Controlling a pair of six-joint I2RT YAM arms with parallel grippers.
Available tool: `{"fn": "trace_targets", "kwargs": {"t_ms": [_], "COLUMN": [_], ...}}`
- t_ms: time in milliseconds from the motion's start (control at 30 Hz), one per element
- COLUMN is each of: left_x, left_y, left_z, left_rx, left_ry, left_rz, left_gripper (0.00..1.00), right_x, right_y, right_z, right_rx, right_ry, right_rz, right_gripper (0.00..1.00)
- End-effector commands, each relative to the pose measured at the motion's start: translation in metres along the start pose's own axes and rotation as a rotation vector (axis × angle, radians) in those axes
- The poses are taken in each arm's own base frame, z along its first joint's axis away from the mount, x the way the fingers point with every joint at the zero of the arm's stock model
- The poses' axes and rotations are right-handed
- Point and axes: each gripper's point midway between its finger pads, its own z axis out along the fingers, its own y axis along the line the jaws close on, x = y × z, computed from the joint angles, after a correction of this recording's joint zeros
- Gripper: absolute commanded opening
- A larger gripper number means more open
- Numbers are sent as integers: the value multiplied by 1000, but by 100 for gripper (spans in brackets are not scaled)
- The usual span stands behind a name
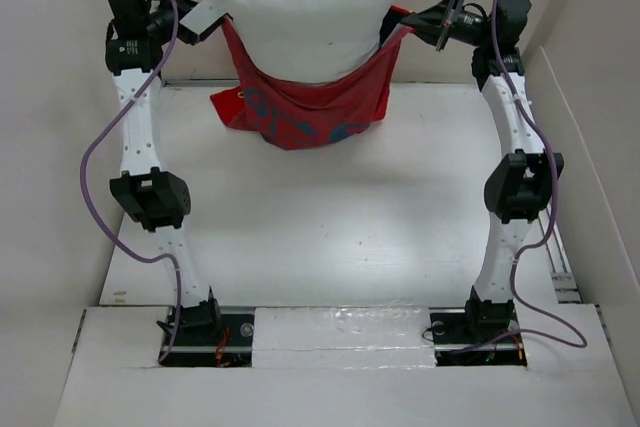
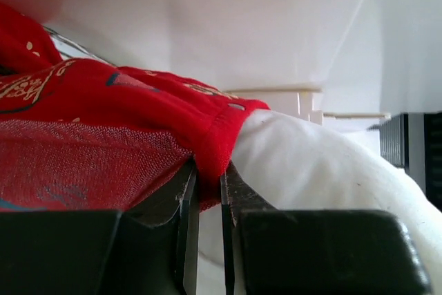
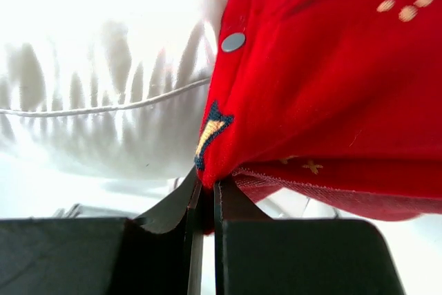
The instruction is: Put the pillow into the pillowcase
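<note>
Two hands, the left hand (image 1: pixel 218 17) and the right hand (image 1: pixel 400 29), hold a bright red pillowcase (image 1: pixel 310 112) up over the far part of a white bench (image 1: pixel 330 237). The pillowcase hangs between them like a sling with its open edge stretched wide. A plump white pillow (image 1: pixel 305 7) stands in that opening. The lower part of the pillow sits inside the red cloth, and the larger upper part rises above the rim. Below the pillow the cloth sags in a rounded pouch, printed with blue and gold shapes. One loose corner of the cloth sticks out to the left of the pillow. Whether the pouch touches the bench cannot be told.

The left wrist camera shows the left hand (image 2: pixel 207 205) with its two dark fingers pressed together on the red hem (image 2: pixel 215 146). The white pillow (image 2: pixel 311 170) bulges just beside the hem, touching it.

The right wrist camera shows the right hand (image 3: pixel 206 205) pinching the opposite edge of the pillowcase (image 3: pixel 324 81) between fingers that are nearly touching. A small grey snap button (image 3: pixel 233 41) sits on the hem above the pinch. The pillow (image 3: pixel 103 101) lies against the cloth on the left, with a piped seam running across it.
</note>
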Motion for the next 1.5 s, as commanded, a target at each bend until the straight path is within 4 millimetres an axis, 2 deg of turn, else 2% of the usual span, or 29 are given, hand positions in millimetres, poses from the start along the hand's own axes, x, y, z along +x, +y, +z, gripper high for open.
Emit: {"fn": "trace_targets", "kwargs": {"t_ms": [0,67,100,200,267,300,333,367,400,433,467,533,567,633,667,733,767,867,900,933,1000,1033,1067,1167,1200,1233,1367,1433,1467], "left_x": [16,20,34,48,40,24,31,23,15,16,0,2,-4,5,5,18,36,52,41,47,30,16,15,16,20,37,51,55,55], "left_y": [-89,-87,-114,-156,-169,-170,-196,-194,-189,-185,-157,-138,-116,-101,-79,-100,-131,-195,-199,-224,-220,-205,-200,-183,-174,-180,-107,-107,-111], "left_z": [-44,-34,-50,-81,-101,-110,-136,-138,-137,-137,-115,-103,-86,-65,-48,-55,-75,-125,-128,-154,-162,-151,-147,-135,-129,-131,-80,-75,-75], "left_rx": [254,276,367,547,614,642,697,685,667,607,550,478,369,280,213,279,348,605,657,712,715,671,654,547,523,519,314,309,332], "left_ry": [-8,39,99,142,165,149,139,128,116,78,85,-1,-22,-12,20,67,107,177,185,210,184,167,138,100,69,72,137,158,169], "left_rz": [127,144,229,371,227,211,260,240,222,200,116,165,80,140,82,108,50,112,108,52,12,-42,4,43,162,206,216,237,240], "left_gripper": [0,0,0,0,0,0,0,0,0,0,0,0,0,0,0,0,0,0,0,0,0,0,0,0,0,0,0,0,0], "right_x": [35,32,34,56,51,46,37,33,31,7,5,-12,-14,-6,3,26,34,63,66,61,49,27,31,13,-5,3,10,30,40], "right_y": [101,89,84,134,174,184,191,193,188,148,150,91,48,21,8,27,41,131,158,189,221,219,230,193,145,138,19,5,12], "right_z": [-17,-11,-7,-16,-32,-39,-50,-54,-53,-47,-42,-34,-25,-12,-7,3,5,-4,-12,-29,-46,-53,-58,-53,-46,-46,-21,-1,5], "right_rx": [-138,-107,-93,-163,-247,-279,-297,-304,-293,-171,-185,-10,132,234,280,206,153,-94,-163,-272,-321,-286,-286,-166,-79,-38,227,229,195], "right_ry": [54,50,66,69,-19,-35,-66,-79,-83,-168,-191,-293,-317,-283,-245,-138,-101,-13,2,-47,-103,-180,-192,-266,-298,-317,-227,-108,-58], "right_rz": [-160,-214,-193,-297,-353,-286,-297,-290,-264,-201,-196,-237,-109,-134,-159,-204,-146,-246,-85,-159,-135,-72,-107,-104,-25,-119,-71,-109,-108], "right_gripper": [0,0,0,0,0,0,0,0,0,0,0,0,0,0,0,0,0,0,0,0,0,0,0,0,0,0,0,0,0]}}
